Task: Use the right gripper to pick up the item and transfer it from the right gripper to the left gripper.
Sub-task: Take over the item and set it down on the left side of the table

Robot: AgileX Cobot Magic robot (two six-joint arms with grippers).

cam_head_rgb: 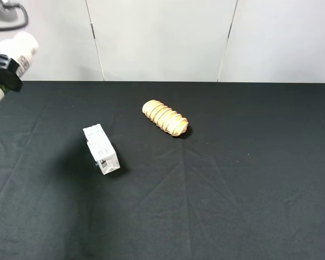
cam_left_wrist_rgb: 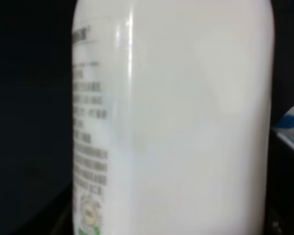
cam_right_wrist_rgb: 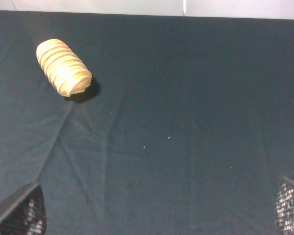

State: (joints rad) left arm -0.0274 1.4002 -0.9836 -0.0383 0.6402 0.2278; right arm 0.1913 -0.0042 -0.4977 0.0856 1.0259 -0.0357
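Observation:
The item [cam_head_rgb: 20,50], a white plastic bottle with dark lettering, hangs tilted in the air at the far left edge of the exterior high view, above the table's back corner. My left gripper [cam_head_rgb: 2,71] is shut on it around its middle. In the left wrist view the item [cam_left_wrist_rgb: 186,117] fills almost the whole picture, with lines of grey print down one side. The right gripper [cam_right_wrist_rgb: 154,214] is open wide over bare black cloth, with only its two fingertips [cam_right_wrist_rgb: 20,216] showing and nothing between them. It is out of the exterior high view.
A ridged golden bread roll [cam_head_rgb: 165,117] [cam_right_wrist_rgb: 63,67] lies near the middle of the black cloth table [cam_head_rgb: 233,189]. A small white carton [cam_head_rgb: 101,149] lies on its side left of centre. White wall panels stand behind the table.

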